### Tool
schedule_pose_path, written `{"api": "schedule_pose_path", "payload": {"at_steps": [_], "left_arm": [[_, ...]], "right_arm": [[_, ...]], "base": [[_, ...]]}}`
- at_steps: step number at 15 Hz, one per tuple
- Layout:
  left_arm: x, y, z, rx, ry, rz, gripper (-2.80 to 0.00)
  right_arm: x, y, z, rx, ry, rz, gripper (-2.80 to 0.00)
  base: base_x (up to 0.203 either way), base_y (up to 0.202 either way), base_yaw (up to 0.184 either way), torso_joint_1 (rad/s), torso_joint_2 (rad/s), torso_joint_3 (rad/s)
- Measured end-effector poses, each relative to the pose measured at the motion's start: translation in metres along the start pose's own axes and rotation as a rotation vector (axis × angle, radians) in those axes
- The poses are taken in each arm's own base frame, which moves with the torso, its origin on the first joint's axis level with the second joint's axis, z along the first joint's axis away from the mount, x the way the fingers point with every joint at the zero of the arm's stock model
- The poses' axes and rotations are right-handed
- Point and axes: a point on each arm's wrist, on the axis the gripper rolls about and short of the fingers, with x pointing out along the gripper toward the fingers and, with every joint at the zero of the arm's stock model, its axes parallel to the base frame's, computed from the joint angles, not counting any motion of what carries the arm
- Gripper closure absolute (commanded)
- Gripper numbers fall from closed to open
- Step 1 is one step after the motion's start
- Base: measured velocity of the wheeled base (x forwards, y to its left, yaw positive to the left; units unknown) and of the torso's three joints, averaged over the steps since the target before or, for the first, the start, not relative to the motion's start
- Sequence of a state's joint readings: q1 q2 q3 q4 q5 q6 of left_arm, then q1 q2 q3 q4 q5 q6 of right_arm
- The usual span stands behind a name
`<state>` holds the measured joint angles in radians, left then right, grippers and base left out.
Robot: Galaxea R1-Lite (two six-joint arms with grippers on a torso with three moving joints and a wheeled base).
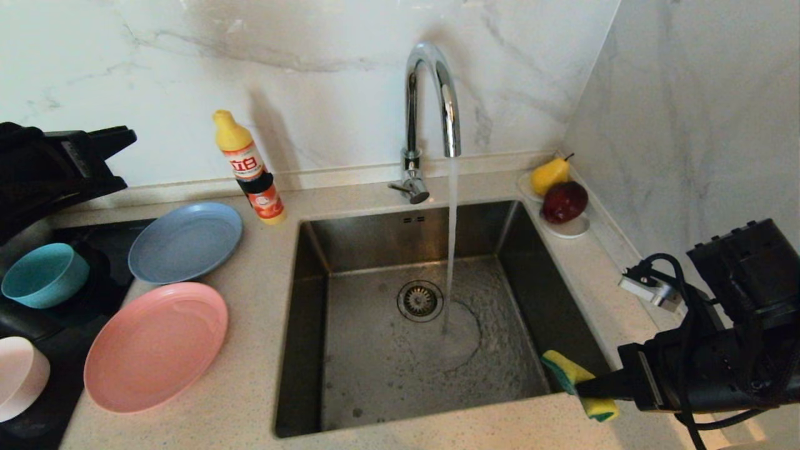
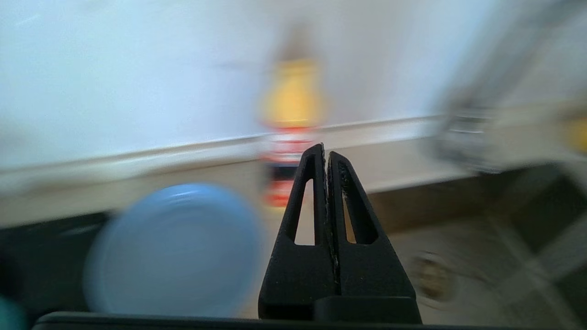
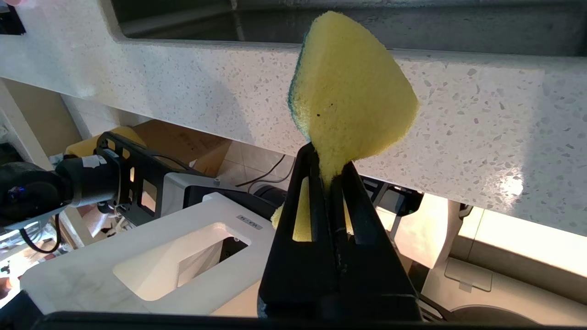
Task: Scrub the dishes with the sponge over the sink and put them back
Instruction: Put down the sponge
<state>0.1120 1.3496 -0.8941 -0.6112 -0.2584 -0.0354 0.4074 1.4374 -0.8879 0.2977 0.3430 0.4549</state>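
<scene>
- two plates: grey-blue plate (image 1: 185, 241), pink plate (image 1: 156, 345)
- two bowls: teal bowl (image 1: 45, 275), pale pink bowl (image 1: 19, 377)
- one sponge (image 1: 578, 384)
- one sink (image 1: 375, 375), one faucet (image 1: 431, 119), one drain strainer (image 1: 419, 300)
- one detergent bottle (image 1: 250, 169)
- two fruits: one pear (image 1: 550, 175), one apple (image 1: 564, 202), on two white dishes (image 1: 572, 228)
- two grippers: left gripper (image 2: 326, 156), right gripper (image 3: 328, 169)

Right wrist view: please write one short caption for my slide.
Right gripper shut on the bent yellow sponge, held at the front edge of the speckled counter.
</scene>
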Motion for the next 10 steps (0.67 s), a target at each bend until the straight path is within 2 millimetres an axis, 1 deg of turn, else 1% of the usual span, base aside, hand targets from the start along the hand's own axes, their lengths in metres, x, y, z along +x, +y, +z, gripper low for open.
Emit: {"api": "schedule_pose_path", "payload": {"at_steps": [2, 3, 5, 6, 8, 10], "left_arm": [[-0.027, -0.023, 0.005, -0.003, -0.03, -0.09, 0.0], [-0.043, -0.031, 0.005, -0.004, -0.04, -0.129, 0.0], [-0.072, -0.039, -0.001, -0.007, -0.05, -0.177, 0.0], [-0.09, -0.043, -0.008, -0.008, -0.05, -0.187, 0.0], [-0.125, -0.047, -0.029, -0.013, -0.037, -0.193, 0.0], [-0.16, -0.051, -0.05, -0.016, -0.029, -0.163, 0.0]], "right_arm": [[-0.001, 0.001, 0.0, -0.003, -0.005, 0.003, 0.0], [-0.002, 0.001, 0.001, -0.004, -0.008, 0.004, 0.0], [-0.003, 0.003, 0.0, -0.009, -0.007, 0.008, 0.0], [-0.004, 0.004, -0.001, -0.013, -0.008, 0.012, 0.0], [-0.007, 0.005, -0.001, -0.017, -0.014, 0.016, 0.0], [-0.008, 0.005, -0.002, -0.017, -0.016, 0.017, 0.0]], "base": [[0.0, 0.0, 0.0, 0.0, 0.0, 0.0], [0.0, 0.0, 0.0, 0.0, 0.0, 0.0], [0.0, 0.0, 0.0, 0.0, 0.0, 0.0], [0.0, 0.0, 0.0, 0.0, 0.0, 0.0], [0.0, 0.0, 0.0, 0.0, 0.0, 0.0], [0.0, 0.0, 0.0, 0.0, 0.0, 0.0]]}}
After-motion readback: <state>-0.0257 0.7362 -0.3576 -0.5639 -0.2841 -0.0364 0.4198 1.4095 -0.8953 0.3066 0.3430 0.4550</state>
